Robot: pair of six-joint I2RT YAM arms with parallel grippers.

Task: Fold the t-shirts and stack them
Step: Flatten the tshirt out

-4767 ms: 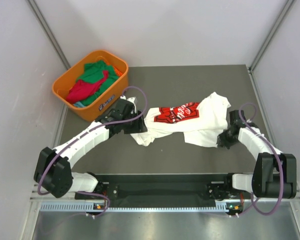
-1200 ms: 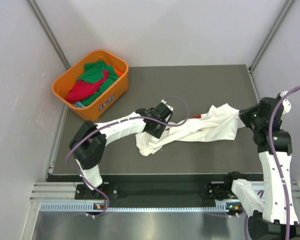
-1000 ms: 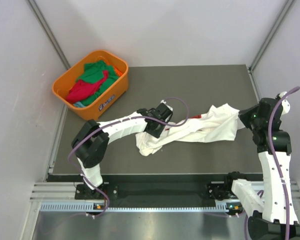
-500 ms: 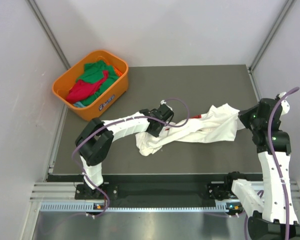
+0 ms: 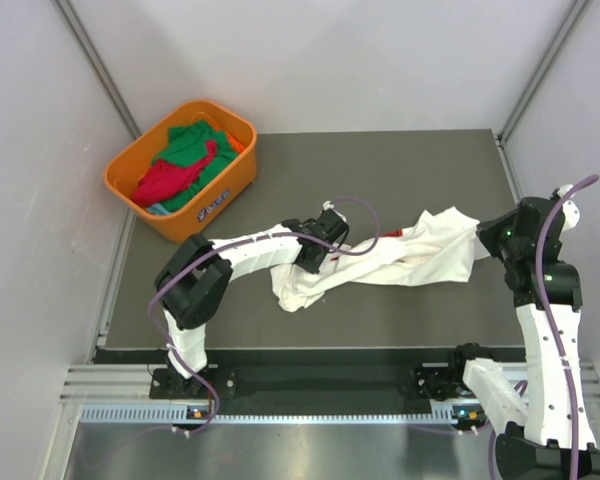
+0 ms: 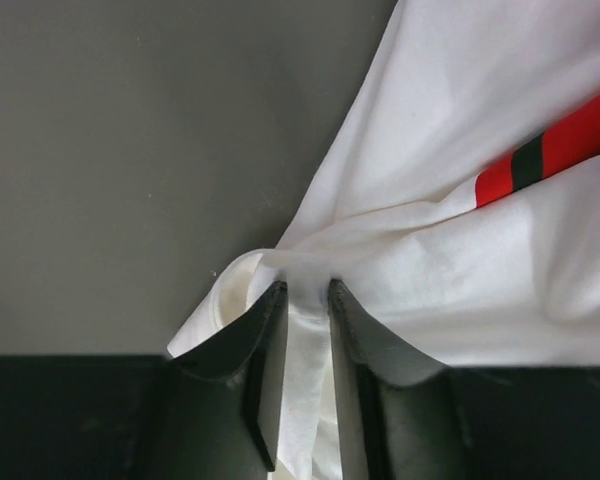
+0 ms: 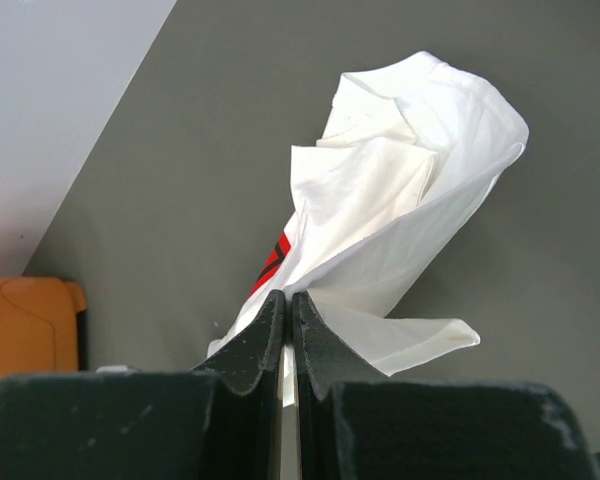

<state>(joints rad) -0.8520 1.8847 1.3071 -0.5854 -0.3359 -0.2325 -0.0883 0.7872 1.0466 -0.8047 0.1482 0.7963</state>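
Observation:
A white t-shirt [image 5: 420, 255] with a red print [image 6: 570, 135] lies bunched and stretched across the middle of the dark table. My left gripper [image 5: 313, 258] is at its left part. In the left wrist view this gripper [image 6: 307, 290] is shut on a gathered fold of the white cloth [image 6: 460, 270], which fills the narrow gap between the pads. My right gripper [image 5: 487, 232] holds the shirt's right end lifted. In the right wrist view it [image 7: 288, 295] is shut on a thin edge of the white cloth [image 7: 400, 190]. A green t-shirt [image 5: 190, 145] and a red t-shirt [image 5: 165, 180] lie crumpled in the basket.
An orange plastic basket [image 5: 220, 108] stands at the table's back left corner, and its edge [image 7: 25, 325] shows in the right wrist view. Grey walls close the table at the back and both sides. The arms' base rail runs along the near edge.
My left gripper's jaws have narrowed onto the fold of white cloth, and the left arm's elbow has shifted slightly right. The right arm and the shirt's right end have risen.

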